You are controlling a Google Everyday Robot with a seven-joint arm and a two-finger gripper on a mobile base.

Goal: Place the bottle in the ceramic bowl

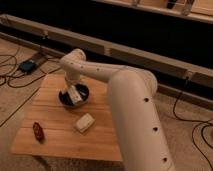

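Note:
The dark ceramic bowl sits on the wooden table toward its far side. My gripper hangs right over the bowl at the end of the white arm, reaching down into it. A whitish shape at the gripper, inside the bowl, may be the bottle, but I cannot tell it from the gripper's own parts.
A beige rectangular block lies on the table in front of the bowl. A small red object lies near the table's front left. Cables and a dark box lie on the floor at left. The big white arm link covers the table's right side.

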